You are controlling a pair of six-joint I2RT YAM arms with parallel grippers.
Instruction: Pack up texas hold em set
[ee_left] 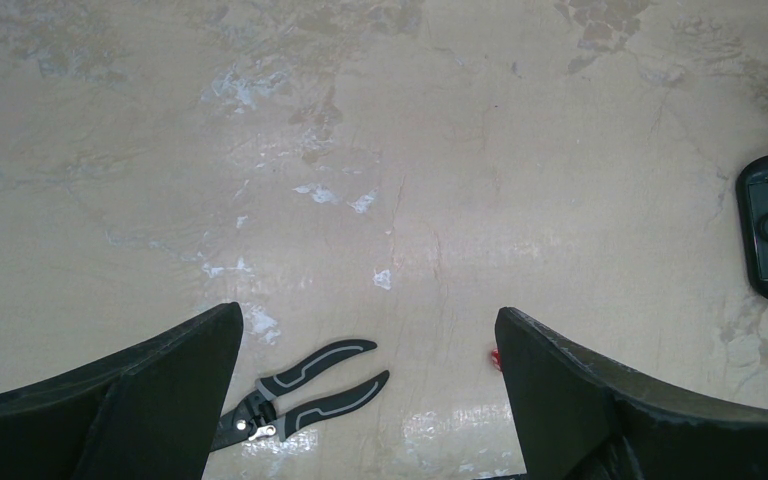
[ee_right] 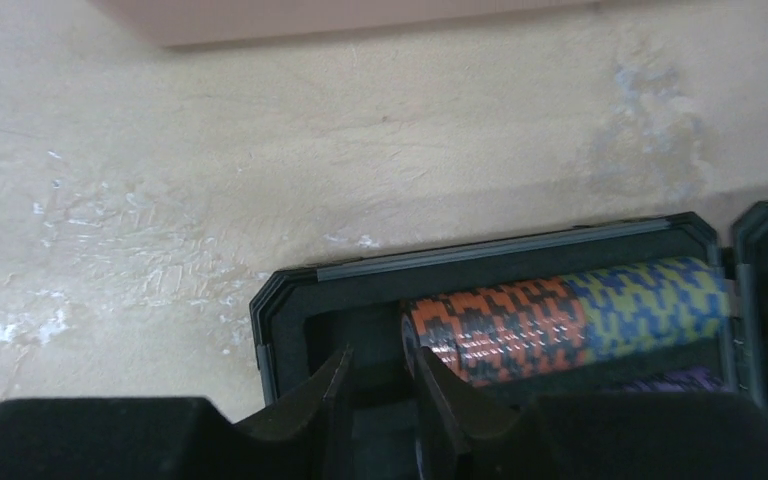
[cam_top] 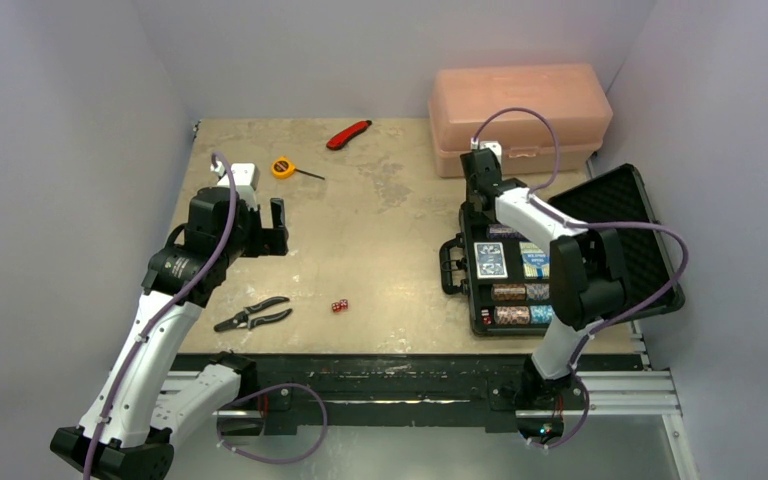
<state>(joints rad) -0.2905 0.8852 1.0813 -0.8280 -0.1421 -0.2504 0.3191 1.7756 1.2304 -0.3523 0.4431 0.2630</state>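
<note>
My right fingers [ee_right: 445, 405], a little apart, hold nothing beside the chip roll [ee_right: 495, 325] tucked in the case [ee_right: 290, 300]. My left fingers [ee_left: 160, 390] are wide open, ready for the dice [cam_top: 339, 306] nearby.

Left pincer [ee_left: 370, 335] gapes wide; right pincer [ee_right: 381, 368] jaws stand slightly parted.

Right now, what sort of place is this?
Probably a robot lab test cell: plain walls box in a scuffed table, the left arm and right arm are bolted at its near edge, and pliers and a poker case lie staged.
</note>
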